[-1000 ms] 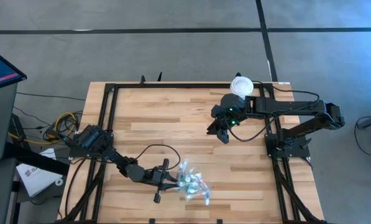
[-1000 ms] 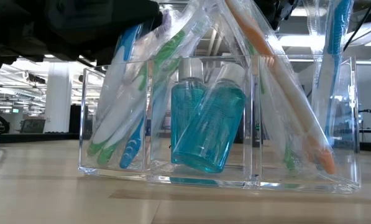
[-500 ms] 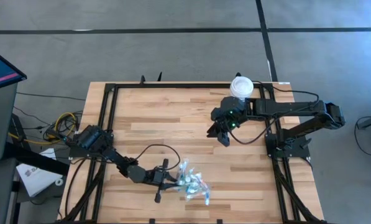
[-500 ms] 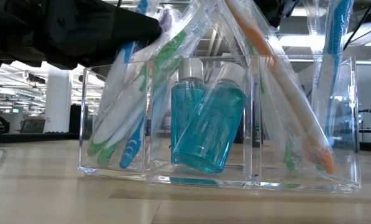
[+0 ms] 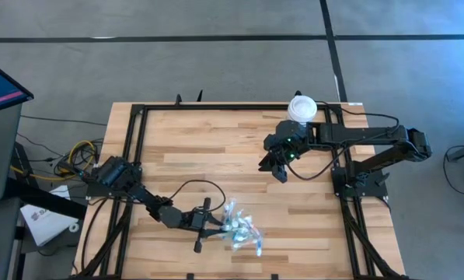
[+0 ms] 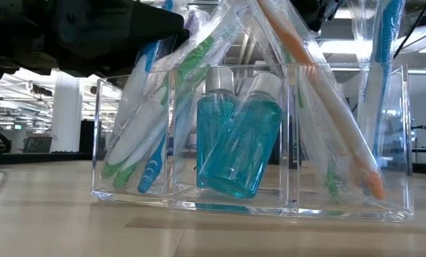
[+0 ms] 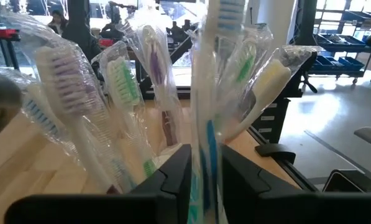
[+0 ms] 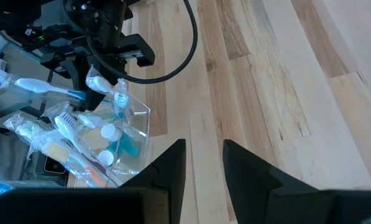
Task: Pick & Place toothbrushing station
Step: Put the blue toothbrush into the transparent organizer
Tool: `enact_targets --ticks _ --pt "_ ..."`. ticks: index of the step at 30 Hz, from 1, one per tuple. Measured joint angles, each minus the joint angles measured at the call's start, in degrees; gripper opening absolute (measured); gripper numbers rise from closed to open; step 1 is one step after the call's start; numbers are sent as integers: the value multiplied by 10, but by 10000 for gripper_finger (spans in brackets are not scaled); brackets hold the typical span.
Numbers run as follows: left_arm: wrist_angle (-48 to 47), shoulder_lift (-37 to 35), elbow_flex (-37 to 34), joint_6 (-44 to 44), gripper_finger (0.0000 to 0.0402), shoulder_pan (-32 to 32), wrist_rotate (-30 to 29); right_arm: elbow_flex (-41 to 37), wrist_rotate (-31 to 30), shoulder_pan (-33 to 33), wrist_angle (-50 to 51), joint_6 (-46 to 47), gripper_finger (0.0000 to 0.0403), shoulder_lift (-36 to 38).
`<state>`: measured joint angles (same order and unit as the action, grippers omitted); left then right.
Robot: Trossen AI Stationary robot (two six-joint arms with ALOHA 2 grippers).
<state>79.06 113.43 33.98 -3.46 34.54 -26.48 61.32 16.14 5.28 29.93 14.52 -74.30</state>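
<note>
My left gripper (image 7: 205,180) is at the near edge of the table (image 5: 216,148), right at the clear tray (image 6: 252,196). Its fingers pinch a wrapped blue toothbrush (image 7: 205,134) that stands up in the tray with the other brushes. I think this brush is just going in. To do it well, I would open slowly, let the brush lean on the others, then pull back without bumping the tray. My right gripper (image 5: 278,167) waits over the middle of the table, fingers a little apart, holding nothing.
</note>
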Motion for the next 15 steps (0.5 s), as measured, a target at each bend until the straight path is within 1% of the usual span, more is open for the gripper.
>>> enact_targets --ticks 7,15 --pt "13 0 0 2 94 0 4 0 0 0 0 -1 98 0" --pt "16 -24 0 21 104 0 4 0 0 0 -1 -1 98 0"
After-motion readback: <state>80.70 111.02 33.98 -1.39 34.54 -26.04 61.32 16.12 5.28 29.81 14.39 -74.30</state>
